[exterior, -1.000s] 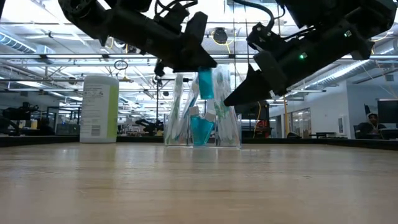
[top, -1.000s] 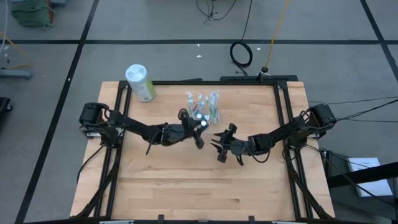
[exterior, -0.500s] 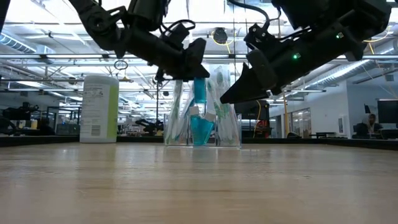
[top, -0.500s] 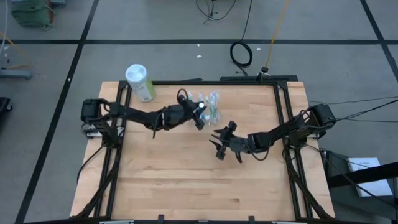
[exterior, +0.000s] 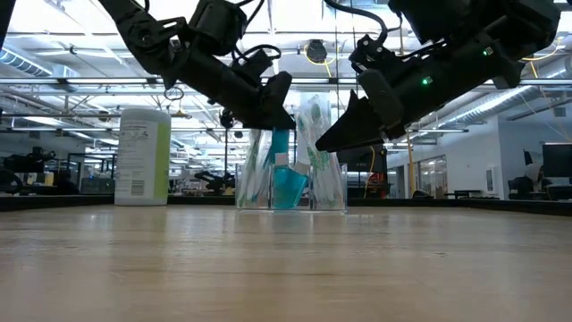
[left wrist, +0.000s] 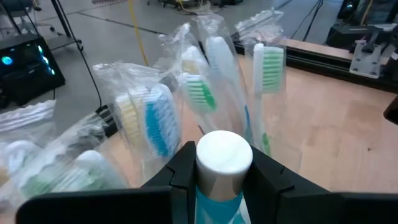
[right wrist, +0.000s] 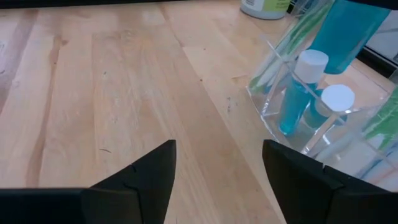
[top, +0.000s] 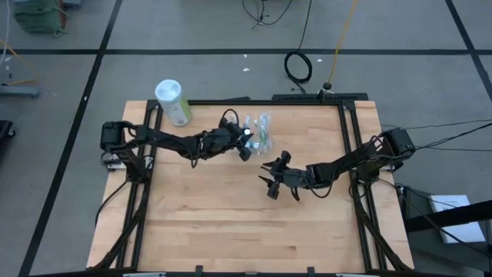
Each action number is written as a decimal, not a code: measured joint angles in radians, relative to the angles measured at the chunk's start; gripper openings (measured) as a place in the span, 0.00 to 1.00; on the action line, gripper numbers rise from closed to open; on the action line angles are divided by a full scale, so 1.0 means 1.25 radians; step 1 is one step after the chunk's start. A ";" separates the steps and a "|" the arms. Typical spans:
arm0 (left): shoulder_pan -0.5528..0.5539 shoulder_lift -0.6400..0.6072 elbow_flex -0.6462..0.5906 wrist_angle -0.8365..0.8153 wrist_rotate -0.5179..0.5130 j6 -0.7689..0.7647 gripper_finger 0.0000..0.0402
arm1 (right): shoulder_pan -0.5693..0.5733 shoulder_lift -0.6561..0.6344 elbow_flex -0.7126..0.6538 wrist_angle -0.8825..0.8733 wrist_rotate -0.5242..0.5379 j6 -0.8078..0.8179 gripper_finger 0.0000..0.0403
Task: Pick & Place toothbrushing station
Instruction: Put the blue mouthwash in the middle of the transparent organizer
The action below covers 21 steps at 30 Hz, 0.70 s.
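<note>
The clear toothbrushing station (top: 260, 132) stands on its base on the table's far middle, holding wrapped toothbrushes and blue tubes with white caps; it also shows in the low view (exterior: 315, 170) and the right wrist view (right wrist: 317, 118). My left gripper (top: 245, 148) is right at its near left side, shut on a blue tube with a white cap (left wrist: 224, 154). My right gripper (top: 269, 177) hangs open and empty above the table, on the near right side of the station. My left gripper pinches the blue tube between its two fingers (left wrist: 184, 171), on the white cap (left wrist: 219, 199). The fingers slant down toward the station. In the low view the tube (exterior: 280, 148) hangs below the fingers, its lower end among the things in the station.
A pale-green cylinder with a white lid (top: 174, 101) stands at the table's far left corner. Bare wood (top: 231, 223) lies across the near half of the table. Black rails run along the table's left and right edges.
My left gripper has carried the blue tube toward the table's far edge and down, up to the station. The tube now hangs lower, down among the station's contents.
</note>
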 joint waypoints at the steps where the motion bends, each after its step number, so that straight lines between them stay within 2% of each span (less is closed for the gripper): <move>1: 0.001 0.000 0.000 0.001 0.001 -0.002 0.21 | 0.000 0.000 0.000 0.000 0.000 0.000 0.57; 8: 0.007 0.000 0.000 -0.012 0.033 -0.010 0.21 | 0.000 0.000 0.000 0.000 0.000 0.000 0.57; 13: 0.010 0.016 0.001 -0.016 0.012 0.001 0.21 | 0.000 0.000 0.000 0.000 0.000 0.000 0.56; 18: 0.029 0.050 -0.001 -0.008 0.083 -0.042 0.21 | 0.001 0.000 0.000 -0.006 -0.001 0.003 0.56; 21: 0.029 0.058 0.000 -0.023 0.085 -0.042 0.21 | 0.001 0.000 0.000 -0.010 -0.002 0.034 0.56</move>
